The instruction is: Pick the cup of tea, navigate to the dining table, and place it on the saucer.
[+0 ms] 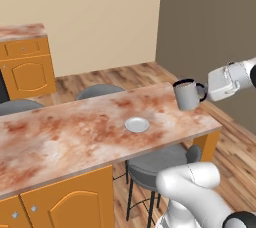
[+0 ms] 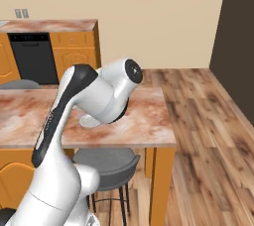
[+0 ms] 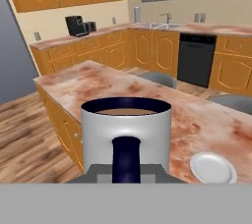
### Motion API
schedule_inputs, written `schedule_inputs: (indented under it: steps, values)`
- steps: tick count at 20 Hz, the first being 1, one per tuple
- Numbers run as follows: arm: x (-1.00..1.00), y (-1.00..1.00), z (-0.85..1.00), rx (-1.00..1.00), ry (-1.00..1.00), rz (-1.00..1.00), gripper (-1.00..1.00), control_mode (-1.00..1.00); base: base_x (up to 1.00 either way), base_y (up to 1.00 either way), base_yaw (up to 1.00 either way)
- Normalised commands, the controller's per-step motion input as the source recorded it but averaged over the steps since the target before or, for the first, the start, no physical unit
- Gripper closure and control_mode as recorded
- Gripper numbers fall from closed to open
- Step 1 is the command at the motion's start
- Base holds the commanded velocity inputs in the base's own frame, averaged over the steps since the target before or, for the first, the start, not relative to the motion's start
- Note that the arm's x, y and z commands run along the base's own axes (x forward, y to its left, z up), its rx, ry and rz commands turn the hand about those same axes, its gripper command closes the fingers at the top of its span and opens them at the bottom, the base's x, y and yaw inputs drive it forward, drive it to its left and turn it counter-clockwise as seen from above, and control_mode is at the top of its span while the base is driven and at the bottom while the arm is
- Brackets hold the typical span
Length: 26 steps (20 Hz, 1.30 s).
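The gripper (image 1: 204,91) is holding the cup of tea (image 1: 187,94) up in the air. The jaws are clamped tight on the cup's dark handle, which is pointing toward the gripper. The cup is hanging a bit above the table (image 1: 60,142), over its far right corner. It is standing nearly upright, and in the hand view brown tea is showing just under the dark rim of the cup (image 3: 126,133).

The saucer (image 1: 137,124) is lying flat on the table, on the red-brown stone top. It is sitting near the table's right end, and nothing is on it. The cup is up and to the right of the saucer, well apart from it. In the hand view the saucer (image 3: 213,167) is showing low and to the right of the cup.

A grey stool (image 1: 157,163) is standing by the near side of the table, just below the saucer. Two more grey stools are peeking out behind the table's far side. A wooden floor (image 1: 235,152) is running past the right end of the table. In the hand view, beyond the table, a black dishwasher (image 3: 196,59) is sitting among orange cupboards.
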Motion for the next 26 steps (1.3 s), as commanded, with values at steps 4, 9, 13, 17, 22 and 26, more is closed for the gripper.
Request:
schedule_inputs:
  steps: [4, 9, 13, 17, 22, 26]
  values:
    - [0.43, 0.00, -0.39, 0.00, 0.00, 0.27, 1.00, -1.00, 0.00, 0.00, 0.00]
    - [0.32, 0.00, -0.56, 0.00, 0.00, 0.23, 1.00, -1.00, 0.00, 0.00, 0.00]
    - [0.44, 0.01, -0.46, 0.00, 0.00, 0.07, 1.00, -1.00, 0.00, 0.00, 0.00]
    - [0.64, 0.33, -0.47, 0.00, 0.00, 0.00, 1.00, -1.00, 0.00, 0.00, 0.00]
    - [0.55, 0.51, -0.40, 0.00, 0.00, 0.00, 1.00, -1.00, 0.00, 0.00, 0.00]
    - [0.44, 0.37, -0.59, 0.00, 0.00, 0.00, 1.00, -1.00, 0.00, 0.00, 0.00]
